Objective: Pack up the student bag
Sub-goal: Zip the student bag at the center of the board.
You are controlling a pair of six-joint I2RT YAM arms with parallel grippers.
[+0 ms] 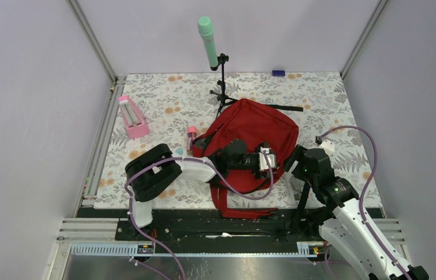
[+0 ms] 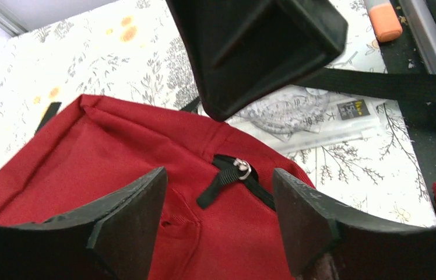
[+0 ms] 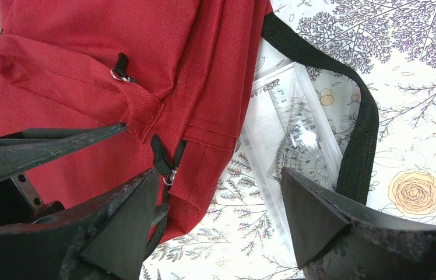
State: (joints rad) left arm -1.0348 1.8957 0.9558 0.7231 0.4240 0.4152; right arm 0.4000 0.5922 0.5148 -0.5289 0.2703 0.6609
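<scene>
The student bag (image 1: 255, 131), a dark-red backpack, lies flat mid-table. My left gripper (image 1: 267, 160) hovers over its near right corner, and its fingers stand open on either side of red fabric (image 2: 146, 146). A black zipper pull (image 2: 225, 179) lies just beyond the left gripper (image 2: 218, 204). My right gripper (image 1: 293, 161) is at the bag's right edge. In the right wrist view the right gripper (image 3: 221, 198) is open over the bag's corner (image 3: 204, 175) and bare cloth. Its left finger sits by a zipper pull (image 3: 162, 162). Nothing is held.
A clear ruler and protractor set (image 3: 297, 134) lies right of the bag beside a black strap (image 3: 362, 125). An orange marker (image 2: 382, 23) is near the rail. A pink case (image 1: 132, 117), a pink tube (image 1: 191, 136) and a green-topped tripod (image 1: 208, 35) stand farther back.
</scene>
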